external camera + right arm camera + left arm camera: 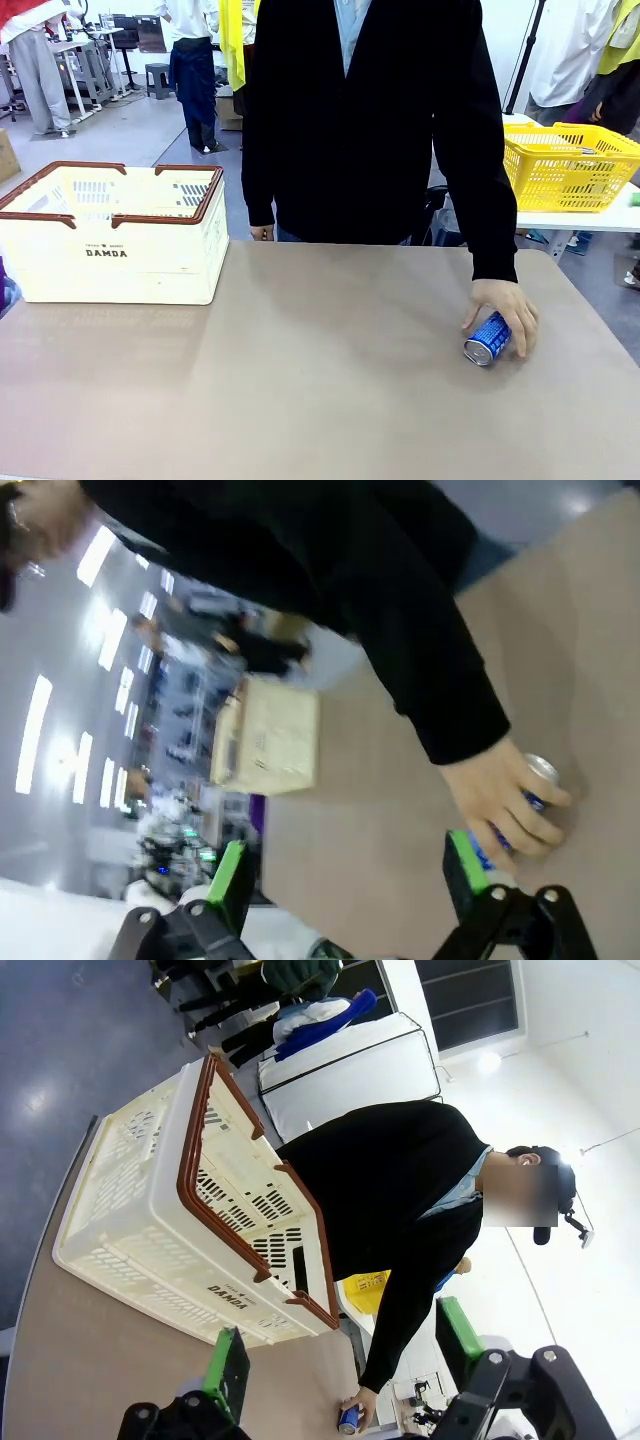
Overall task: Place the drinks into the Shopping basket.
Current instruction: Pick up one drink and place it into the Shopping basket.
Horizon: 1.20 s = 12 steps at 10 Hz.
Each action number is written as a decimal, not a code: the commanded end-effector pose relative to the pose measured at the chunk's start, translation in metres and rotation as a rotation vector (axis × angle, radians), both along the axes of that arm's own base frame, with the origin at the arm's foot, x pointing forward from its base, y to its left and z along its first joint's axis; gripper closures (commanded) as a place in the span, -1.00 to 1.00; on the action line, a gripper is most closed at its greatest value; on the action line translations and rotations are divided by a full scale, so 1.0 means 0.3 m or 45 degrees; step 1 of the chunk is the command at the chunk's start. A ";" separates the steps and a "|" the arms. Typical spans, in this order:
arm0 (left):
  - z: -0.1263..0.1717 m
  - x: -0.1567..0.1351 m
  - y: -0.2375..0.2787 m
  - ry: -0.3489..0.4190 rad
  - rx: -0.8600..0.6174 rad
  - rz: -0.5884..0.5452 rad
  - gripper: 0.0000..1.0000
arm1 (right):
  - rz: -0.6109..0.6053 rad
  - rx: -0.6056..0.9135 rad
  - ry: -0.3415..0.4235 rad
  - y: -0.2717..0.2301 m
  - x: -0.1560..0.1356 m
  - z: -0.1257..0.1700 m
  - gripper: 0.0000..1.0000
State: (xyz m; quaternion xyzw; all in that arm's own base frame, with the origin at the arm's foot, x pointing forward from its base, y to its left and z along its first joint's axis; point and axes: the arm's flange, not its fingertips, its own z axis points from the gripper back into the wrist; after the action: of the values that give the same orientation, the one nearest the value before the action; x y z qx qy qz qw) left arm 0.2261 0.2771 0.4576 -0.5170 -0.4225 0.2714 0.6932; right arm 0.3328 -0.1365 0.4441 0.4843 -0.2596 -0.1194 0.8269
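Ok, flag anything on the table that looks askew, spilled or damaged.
The blue can lies on its side at the right of the table, under the person's hand, not upright. The basket stands upright at the left. Nothing looks spilled or damaged.

We see a cream-white Shopping basket (pixel 110 275) with slotted sides, brown rim and black lettering, and a plain grey-beige table (pixel 300 380). The can (pixel 487 342) is blue with white print and a silver end; the sleeve (pixel 470 180) is black, the mesh basket (pixel 560 180) yellow.
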 end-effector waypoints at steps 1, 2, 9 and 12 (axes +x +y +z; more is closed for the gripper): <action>0.004 -0.008 0.006 0.000 -0.001 -0.011 -1.00 | -0.066 0.036 -0.067 -0.157 -0.057 0.061 -1.00; 0.004 -0.008 0.006 0.000 -0.001 -0.011 -1.00 | -0.144 0.126 -0.155 -0.274 -0.174 0.088 -1.00; 0.004 -0.008 0.006 0.000 -0.001 -0.011 -1.00 | -0.656 0.383 -0.317 -0.622 -0.607 -0.096 -1.00; 0.004 -0.008 0.006 0.000 -0.001 -0.011 -1.00 | -0.494 0.170 -0.256 -0.476 -0.412 -0.004 -1.00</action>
State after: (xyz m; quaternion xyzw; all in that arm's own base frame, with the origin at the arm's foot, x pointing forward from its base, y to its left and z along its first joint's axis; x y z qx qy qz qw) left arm 0.2258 0.2776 0.4584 -0.5161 -0.4231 0.2712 0.6936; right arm 0.1898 -0.3053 0.4296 0.5176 -0.4210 -0.2760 0.6919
